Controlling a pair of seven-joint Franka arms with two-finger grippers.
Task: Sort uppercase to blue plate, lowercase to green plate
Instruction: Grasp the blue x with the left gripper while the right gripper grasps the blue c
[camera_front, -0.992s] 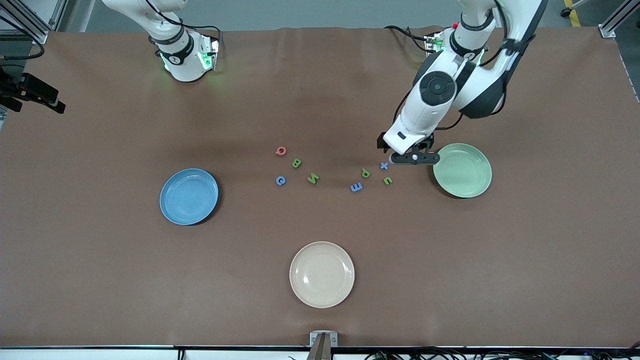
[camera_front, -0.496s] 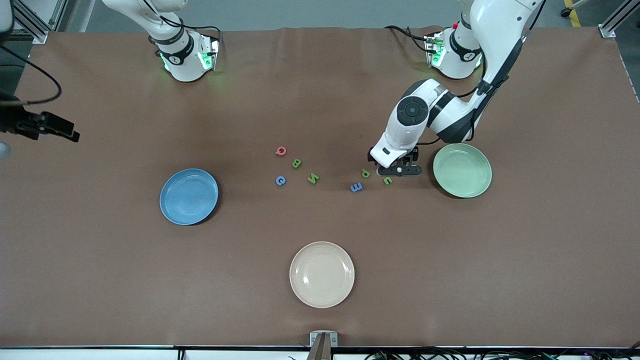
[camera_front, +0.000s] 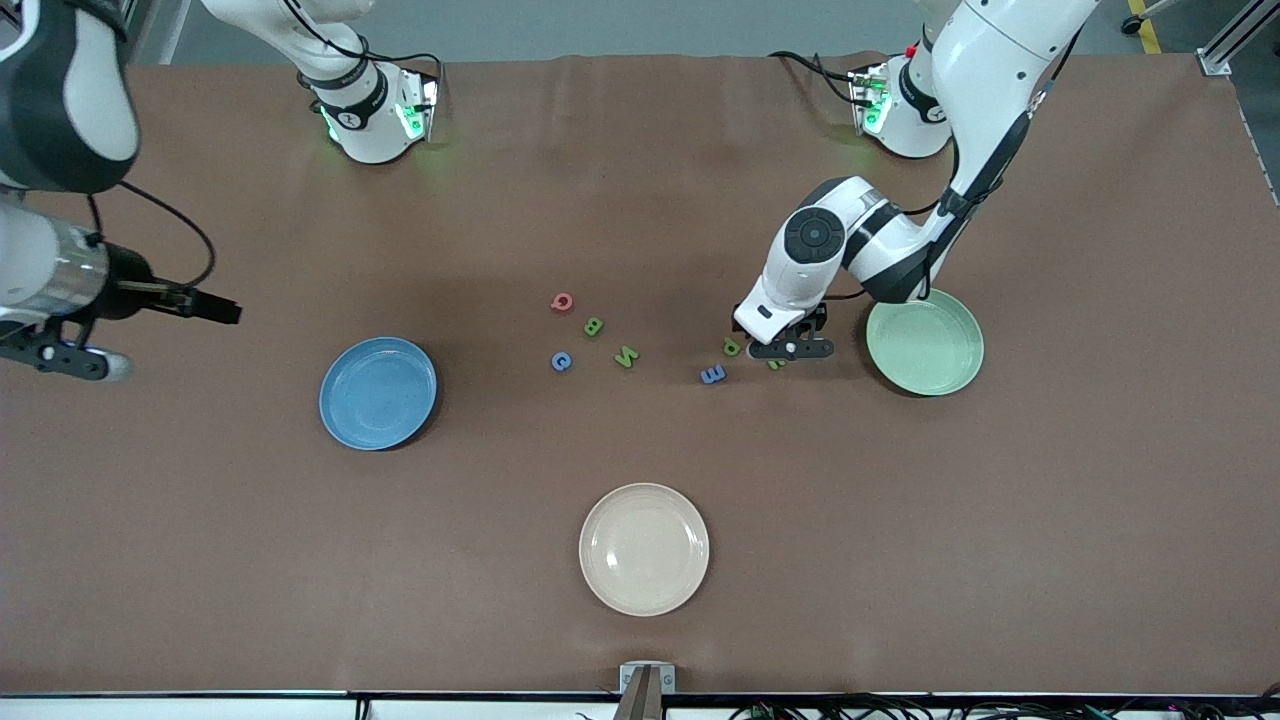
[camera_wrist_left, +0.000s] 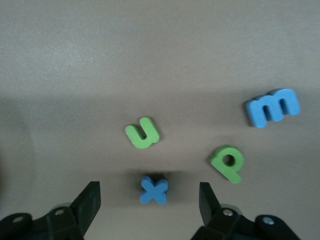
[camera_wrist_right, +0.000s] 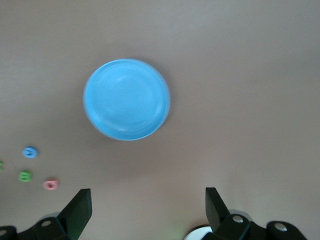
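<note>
Blue x (camera_wrist_left: 154, 189): you are looking at a tiny flat letter, likely light foam with soft matte faces, lying between the wide-spread fingers of the left gripper (camera_wrist_left: 150, 210), beside the green u (camera_wrist_left: 143, 133) and green p (camera_wrist_left: 228, 163). Pinch across its thin edges. The pale green plate (camera_front: 925, 341) is sitting near. The right gripper (camera_wrist_right: 149, 212), fingers wide, is hanging over the table near the blue plate (camera_wrist_right: 126, 99).

Robotics lab, aluminium framing (camera_front: 60, 45), cables (camera_front: 1000, 712)
</note>
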